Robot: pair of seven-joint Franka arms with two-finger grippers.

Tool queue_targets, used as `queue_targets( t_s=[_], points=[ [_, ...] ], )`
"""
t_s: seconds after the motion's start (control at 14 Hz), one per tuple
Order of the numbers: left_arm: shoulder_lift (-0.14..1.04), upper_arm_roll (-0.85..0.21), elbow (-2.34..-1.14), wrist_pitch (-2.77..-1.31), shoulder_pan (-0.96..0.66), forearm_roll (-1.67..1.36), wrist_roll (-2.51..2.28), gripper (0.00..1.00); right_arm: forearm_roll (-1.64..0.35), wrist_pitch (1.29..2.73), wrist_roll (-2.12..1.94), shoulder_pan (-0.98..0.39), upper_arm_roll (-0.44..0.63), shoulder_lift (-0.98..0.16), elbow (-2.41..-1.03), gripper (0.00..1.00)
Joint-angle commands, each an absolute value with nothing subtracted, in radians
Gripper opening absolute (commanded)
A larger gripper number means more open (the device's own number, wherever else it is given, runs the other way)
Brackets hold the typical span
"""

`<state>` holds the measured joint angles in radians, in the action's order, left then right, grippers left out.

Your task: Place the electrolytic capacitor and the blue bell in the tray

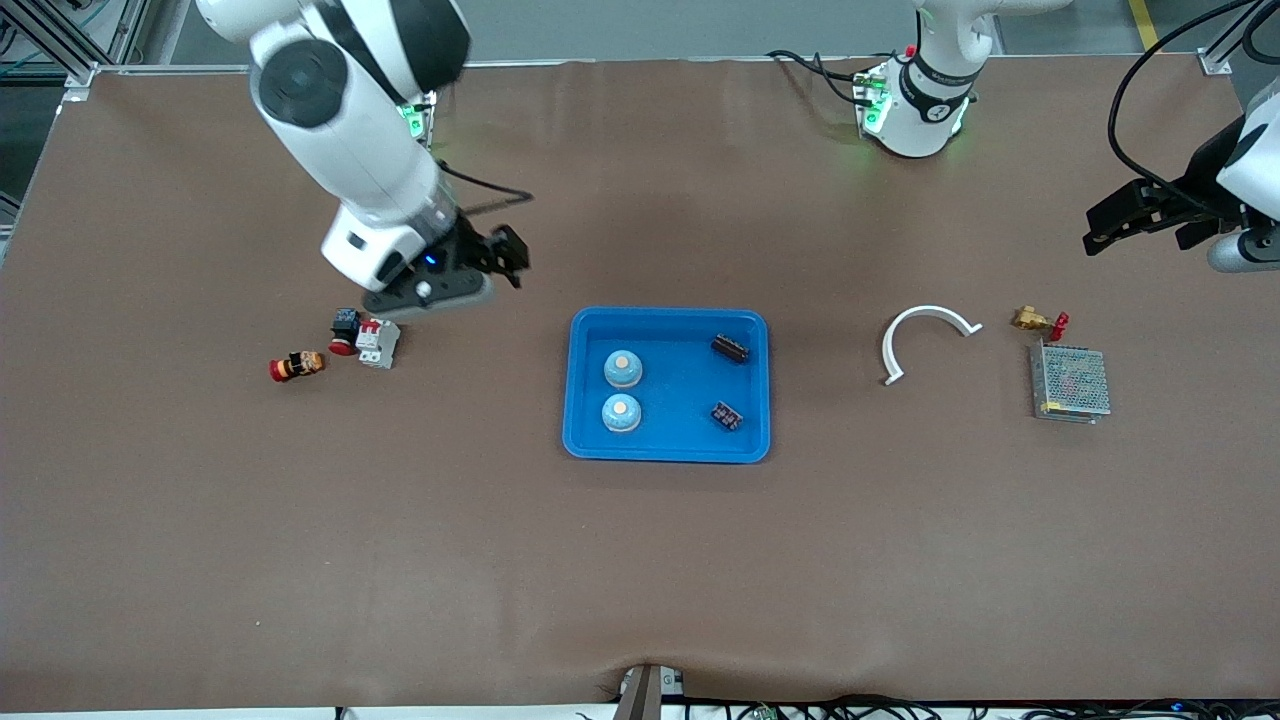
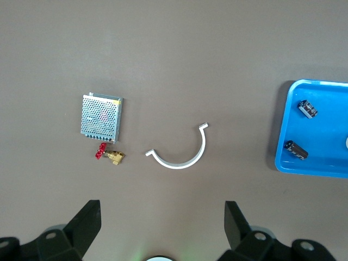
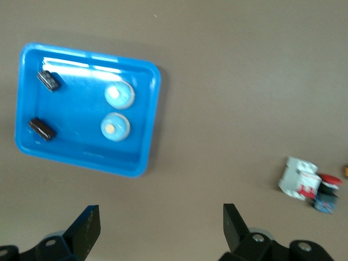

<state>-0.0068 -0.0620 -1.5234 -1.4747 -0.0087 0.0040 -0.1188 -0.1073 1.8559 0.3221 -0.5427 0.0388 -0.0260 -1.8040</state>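
Two bells (image 1: 622, 368) and two capacitors (image 1: 730, 348) are seen lying in the tray (image 1: 668, 448). Both are judged light and rigid, best gripped across their sides. The left pincer (image 2: 163, 217) and right pincer (image 3: 161, 220) are held open, empty.

Front view: high camera facing the arm bases, looking steeply down on the whole table (image 1: 300, 560). The tray (image 1: 667, 445) sits near centre; the mesh box (image 1: 1070, 382) lies at about 3 o'clock from it.

Left wrist view: looks straight down from well above the table, taking in mesh box (image 2: 101, 115) and one end of the tray (image 2: 283, 163).

Right wrist view: also straight down, from similar height, with the whole tray (image 3: 142, 163).

All three views share the tray.
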Motion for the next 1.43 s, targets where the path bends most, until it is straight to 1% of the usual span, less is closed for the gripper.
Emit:
queue_targets(
  t_s=[0.0, 0.07, 0.29, 0.43, 0.57, 0.93, 1.14, 1.28, 1.35],
  points=[
    [-0.008, -0.061, -1.519, -1.479, -0.006, -0.012, -0.101, 1.00, -0.074, 1.775, 0.256, -0.473, 0.028, 0.106, -1.896, 1.00],
    [-0.008, -0.061, -1.519, -1.479, -0.006, -0.012, -0.101, 1.00, -0.066, 1.737, 0.220, -0.436, 0.028, 0.133, -1.896, 1.00],
    [-0.008, -0.061, -1.519, -1.479, -0.006, -0.009, -0.101, 1.00, -0.064, 1.657, 0.021, -0.268, 0.028, 0.187, -1.898, 1.00],
    [-0.008, -0.061, -1.519, -1.479, -0.006, -0.009, -0.101, 1.00, -0.064, 1.640, -0.088, -0.160, 0.028, 0.201, -1.896, 1.00],
    [-0.008, -0.061, -1.519, -1.479, -0.006, -0.008, -0.101, 1.00, -0.051, 1.631, -0.124, -0.091, 0.028, 0.206, -1.894, 1.00],
    [-0.008, -0.060, -1.519, -1.479, -0.006, -0.006, -0.103, 1.00, -0.009, 1.634, -0.115, -0.045, 0.026, 0.212, -1.879, 1.00],
    [-0.008, -0.060, -1.519, -1.480, -0.008, -0.006, -0.103, 1.00, -0.008, 1.611, -0.109, -0.029, 0.029, 0.198, -1.807, 1.00],
    [-0.008, -0.060, -1.519, -1.480, -0.008, -0.005, -0.103, 1.00, -0.008, 1.582, -0.115, 0.026, 0.026, 0.193, -1.772, 1.00],
    [-0.008, -0.060, -1.517, -1.479, -0.009, -0.005, -0.104, 1.00, -0.008, 1.578, -0.117, 0.031, 0.026, 0.193, -1.763, 1.00]
  ],
)
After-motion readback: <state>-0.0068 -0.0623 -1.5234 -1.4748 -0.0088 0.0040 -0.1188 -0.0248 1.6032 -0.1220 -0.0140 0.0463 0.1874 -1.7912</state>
